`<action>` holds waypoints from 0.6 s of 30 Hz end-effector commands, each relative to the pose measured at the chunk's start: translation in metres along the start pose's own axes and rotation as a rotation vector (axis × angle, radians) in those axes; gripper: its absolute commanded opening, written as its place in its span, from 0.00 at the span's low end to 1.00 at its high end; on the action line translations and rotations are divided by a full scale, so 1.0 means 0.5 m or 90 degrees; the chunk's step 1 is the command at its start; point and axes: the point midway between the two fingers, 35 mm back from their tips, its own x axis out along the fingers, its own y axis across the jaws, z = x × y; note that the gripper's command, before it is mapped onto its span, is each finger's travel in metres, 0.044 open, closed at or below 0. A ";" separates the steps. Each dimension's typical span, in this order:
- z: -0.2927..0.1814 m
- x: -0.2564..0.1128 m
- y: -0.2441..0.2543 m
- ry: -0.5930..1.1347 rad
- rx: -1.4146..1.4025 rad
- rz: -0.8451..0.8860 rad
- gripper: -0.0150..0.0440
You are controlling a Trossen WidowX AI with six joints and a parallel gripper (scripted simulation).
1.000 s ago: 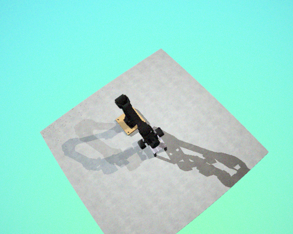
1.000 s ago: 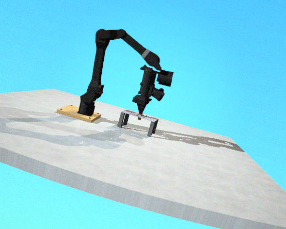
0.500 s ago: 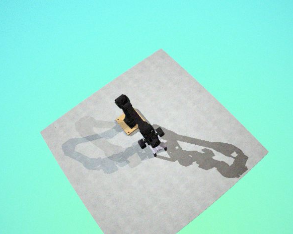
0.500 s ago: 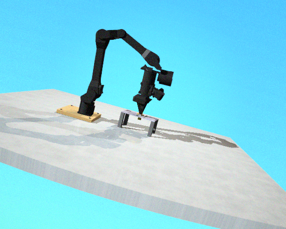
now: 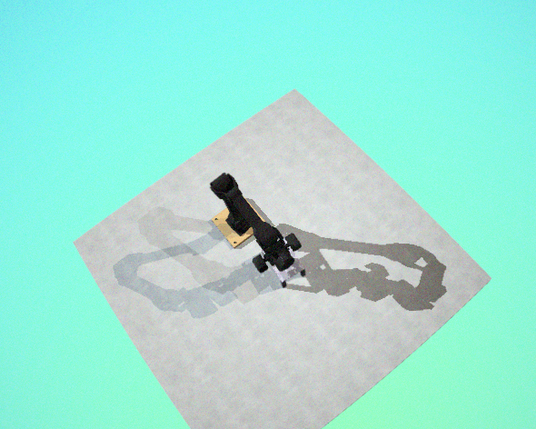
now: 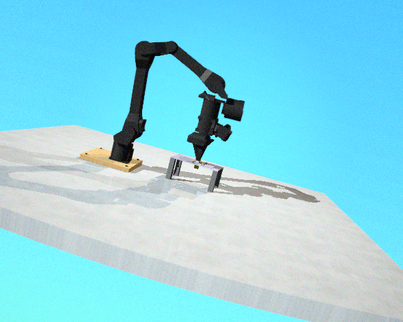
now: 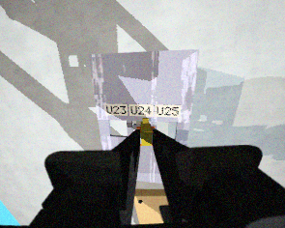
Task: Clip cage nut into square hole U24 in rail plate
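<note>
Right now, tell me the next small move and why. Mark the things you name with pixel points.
Probably open the gripper point(image 6: 197, 159) point(image 7: 145, 132) a little, without pushing down. Its fingers are shut on the yellow nut point(image 6: 196, 166) point(image 7: 145, 138), which sits at the U24 label point(image 7: 141, 110), and part of it shows below the plate point(image 6: 182, 158) point(image 7: 135, 63), so its wings look to be through.
</note>
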 end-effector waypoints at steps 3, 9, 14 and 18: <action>0.000 0.001 0.001 0.001 0.001 -0.006 0.32; 0.000 0.001 0.001 0.001 0.001 -0.012 0.32; 0.000 0.002 0.002 0.001 0.002 -0.019 0.32; 0.000 0.002 0.003 0.001 0.002 -0.026 0.32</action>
